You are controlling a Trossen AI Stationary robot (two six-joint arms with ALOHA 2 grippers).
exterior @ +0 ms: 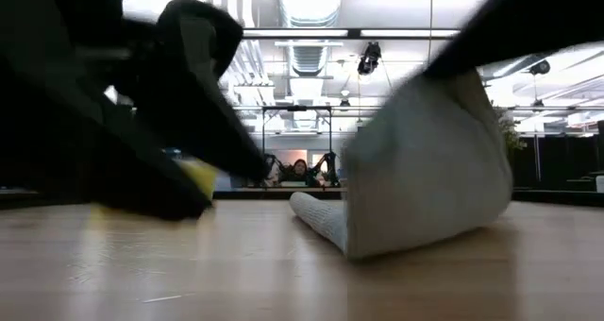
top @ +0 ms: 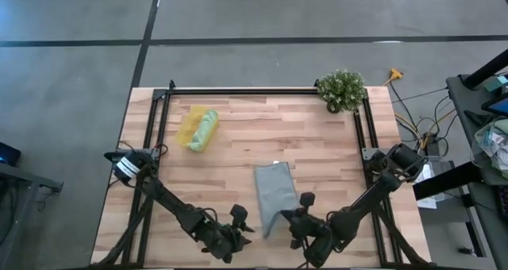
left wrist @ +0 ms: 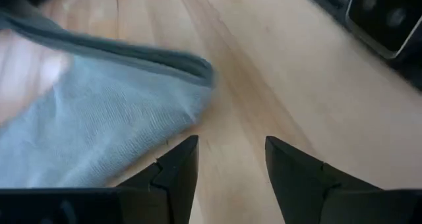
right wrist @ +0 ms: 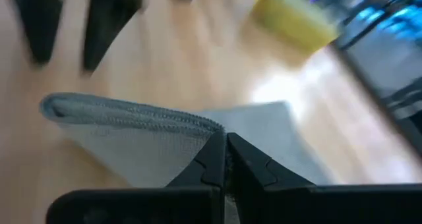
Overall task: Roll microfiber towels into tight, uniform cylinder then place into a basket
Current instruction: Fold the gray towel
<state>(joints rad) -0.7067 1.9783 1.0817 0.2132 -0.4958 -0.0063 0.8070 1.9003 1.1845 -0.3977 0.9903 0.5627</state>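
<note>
The grey-blue towel [top: 275,192] lay on the desk [top: 317,143] near its front edge, between the two end effectors. Its near corner was lifted and folded over, so the cloth looked like a soft tent in the low view [exterior: 429,170]. The right end effector [right wrist: 226,159] was clenched on this folded edge, with the fingers pressed together on the hem. The left end effector [left wrist: 229,159] stood just beside the towel with its fingers apart and nothing between them.

Well apart, toward the back left of the desk, the yellow basket [top: 190,128] held the green towel [top: 205,130]. A potted plant [top: 342,90] stood at the back right corner. Nothing lay between the grey-blue towel and the basket.

The high view showed the green towel and the plant. The low view showed a person [exterior: 300,170] far behind the desk in the room.
</note>
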